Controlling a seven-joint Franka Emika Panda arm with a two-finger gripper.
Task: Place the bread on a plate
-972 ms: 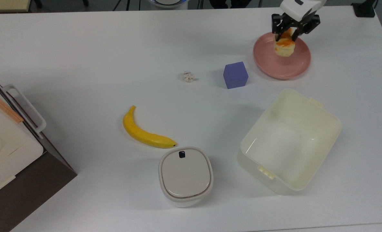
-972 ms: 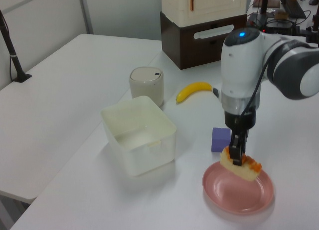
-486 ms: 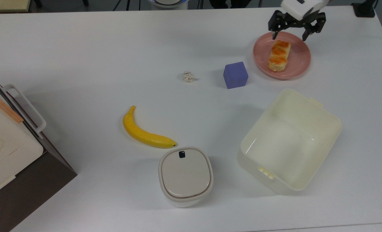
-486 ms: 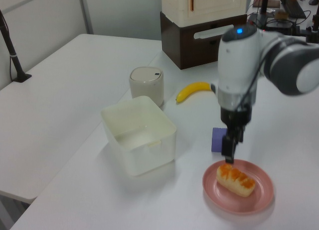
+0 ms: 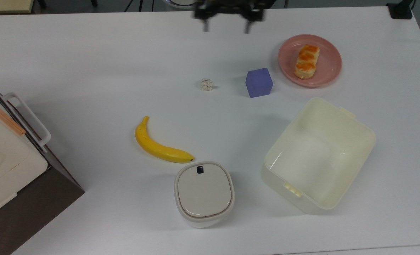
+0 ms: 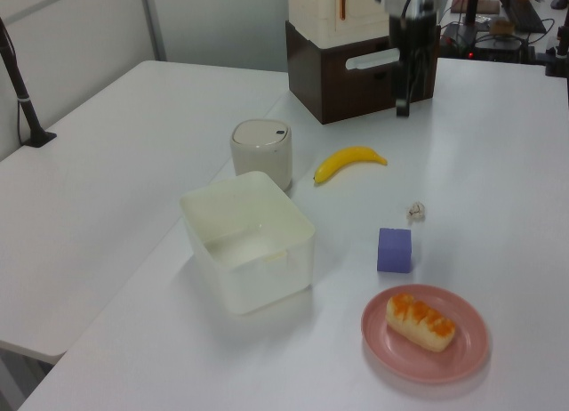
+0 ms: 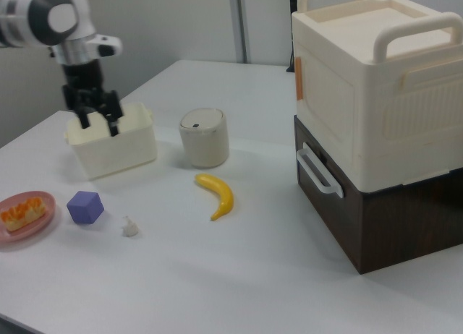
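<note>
Bread, a small oblong pale-beige loaf [image 5: 306, 61] with three orange-brown glazed bumps on top, lies flat inside the round shallow pink plate [image 5: 328, 76], well within the raised rim and touching nothing else. Taking that plate as the landmark: a purple cube [image 5: 259, 82] sits just beside it on the top view's left, a tiny crumpled white scrap [image 5: 207, 84] lies farther out past the cube on the same side, and a large cream square tub [image 5: 319, 156] stands near it toward the top view's bottom. A yellow banana [image 5: 161, 146] and a lidded cream canister [image 5: 204, 193] rest well apart from the plate, beyond the scrap.

The black two-finger gripper [image 5: 226, 28] hangs well apart from the plate, up near the top view's upper edge, with its fingers spread and nothing between them. In the right view the gripper [image 7: 95, 122] appears in front of the tub, raised off the white table [image 5: 89, 71].

Judged from how things lie, the placing is done and what is in hand is only the retreat. Doing that well means holding height over the cube and scrap, travelling away from the plate rather than back across it, and leaving the fingers parted so nothing is caught or nudged.
</note>
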